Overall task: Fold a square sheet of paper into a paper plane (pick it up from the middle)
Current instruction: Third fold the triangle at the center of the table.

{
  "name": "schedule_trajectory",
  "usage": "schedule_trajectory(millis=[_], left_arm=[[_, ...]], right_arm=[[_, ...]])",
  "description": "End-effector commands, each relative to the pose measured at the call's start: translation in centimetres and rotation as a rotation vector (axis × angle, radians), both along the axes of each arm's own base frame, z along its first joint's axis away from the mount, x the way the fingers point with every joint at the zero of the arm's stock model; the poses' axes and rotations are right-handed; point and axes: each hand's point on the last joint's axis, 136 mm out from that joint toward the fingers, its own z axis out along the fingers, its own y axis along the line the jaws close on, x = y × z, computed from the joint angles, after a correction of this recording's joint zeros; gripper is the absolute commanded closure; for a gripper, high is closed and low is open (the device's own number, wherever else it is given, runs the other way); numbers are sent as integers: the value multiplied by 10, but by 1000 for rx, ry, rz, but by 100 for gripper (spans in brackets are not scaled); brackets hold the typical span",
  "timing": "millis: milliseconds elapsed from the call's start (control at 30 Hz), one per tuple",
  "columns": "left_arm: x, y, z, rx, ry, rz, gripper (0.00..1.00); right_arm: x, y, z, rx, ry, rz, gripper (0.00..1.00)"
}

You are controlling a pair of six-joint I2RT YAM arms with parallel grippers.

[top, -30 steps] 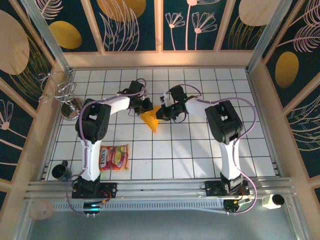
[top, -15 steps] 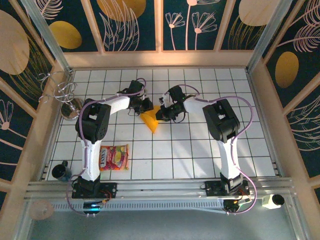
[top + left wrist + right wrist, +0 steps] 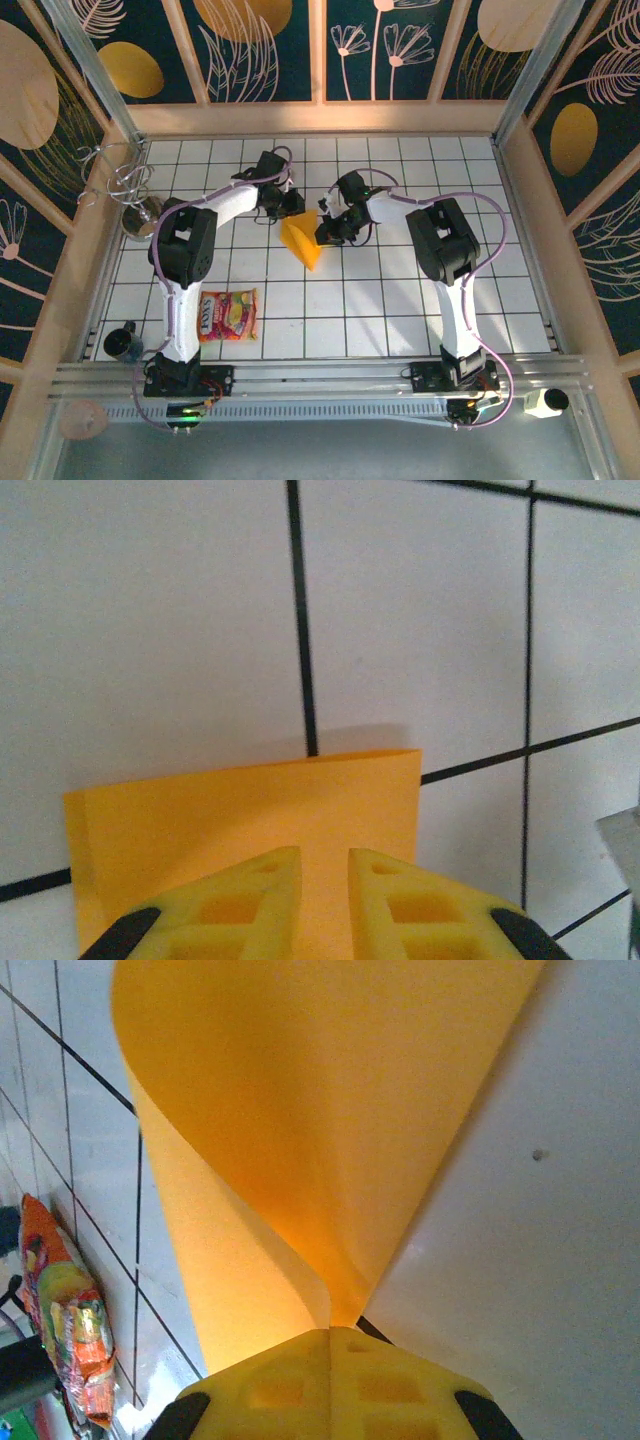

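The square sheet of paper [image 3: 303,240] is orange-yellow, folded into a pointed shape, and sits mid-table with its tip toward the near edge. My right gripper [image 3: 325,232] is at its right edge, shut on a corner. In the right wrist view the sheet [image 3: 300,1110] curls up and fans out from the closed right gripper [image 3: 330,1328]. My left gripper [image 3: 292,205] is at the sheet's upper left. In the left wrist view it [image 3: 323,855] stands over the flat sheet [image 3: 250,800], its jaws a narrow gap apart with nothing pinched.
A red-and-yellow snack packet [image 3: 228,314] lies near the left arm's base and shows again at the left edge of the right wrist view [image 3: 65,1310]. A black cup [image 3: 122,342] stands at the near left, a wire stand [image 3: 130,190] at the far left.
My left gripper has risen a little, still over the sheet, its jaws parting slightly. The sheet now spreads wider from the right gripper, which stays shut on it.
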Motion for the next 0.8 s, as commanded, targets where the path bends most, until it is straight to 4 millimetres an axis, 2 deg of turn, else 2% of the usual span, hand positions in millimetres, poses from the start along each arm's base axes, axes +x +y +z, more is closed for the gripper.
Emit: schedule_trajectory(millis=[0,133,333,767], left_arm=[[-7,14,-12,82,41,-28,83],[-17,16,-25,87,85,-25,86],[-28,19,-34,84,119,-13,89],[-32,14,-36,41,132,-7,90]], right_arm=[[-6,-2,0,-32,-12,46,97],[-11,7,3,-22,-18,72,97],[-8,18,2,-6,-22,80,97],[3,27,1,17,-37,60,97]])
